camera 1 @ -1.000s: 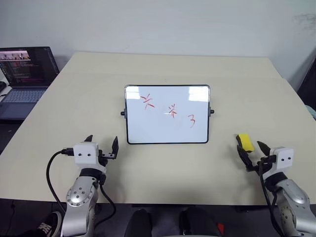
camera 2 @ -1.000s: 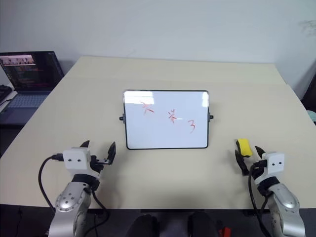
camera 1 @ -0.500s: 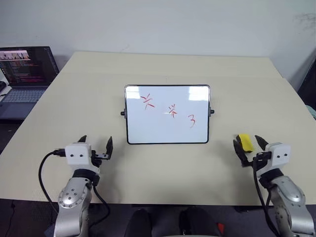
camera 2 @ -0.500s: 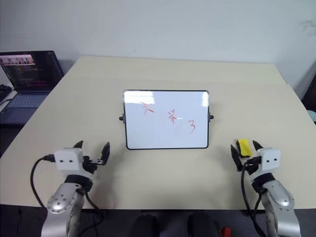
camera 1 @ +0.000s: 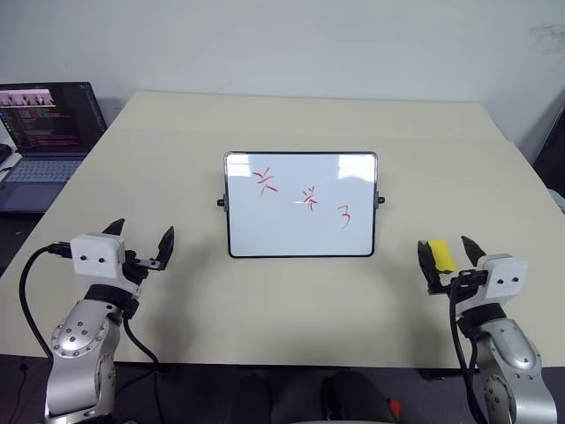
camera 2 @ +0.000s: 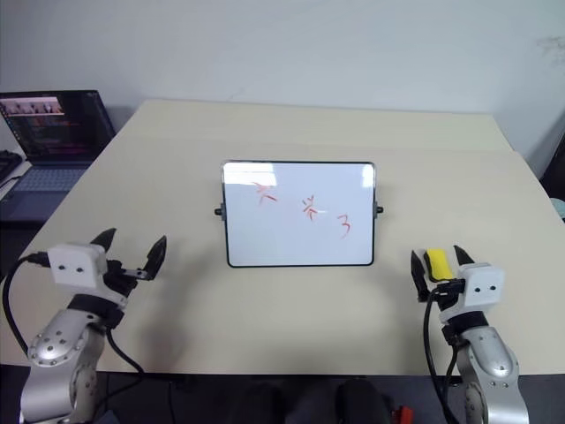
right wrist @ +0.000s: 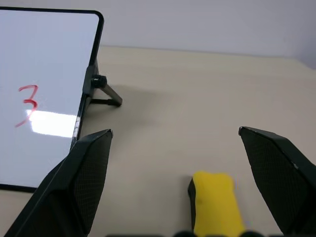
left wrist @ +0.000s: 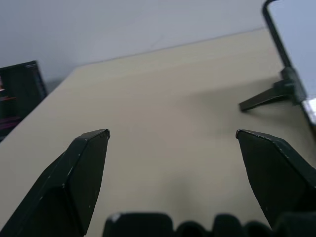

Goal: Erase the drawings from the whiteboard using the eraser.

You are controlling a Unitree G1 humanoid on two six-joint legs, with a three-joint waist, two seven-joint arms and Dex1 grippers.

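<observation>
We note the whiteboard [camera 1: 300, 205] face is glossy white, catching a glare patch, with a thin black plastic-looking frame. The surface [camera 1: 291, 300] reads matt, smooth beige. The eraser [right wrist: 216, 202] looks soft, matt yellow. The right gripper [right wrist: 175, 182] fingers [right wrist: 81, 177] show a fine textured black finish.

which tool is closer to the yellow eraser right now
Right. The right tool stands open with the eraser between its fingers; the left tool is open on the near left side of the table, left of the whiteboard.

Looks like an office or lab: plain white wall [camera 1: 291, 40], bare beige table [camera 1: 291, 115], open laptop [camera 1: 44, 132] with code on screen on a side desk.
</observation>
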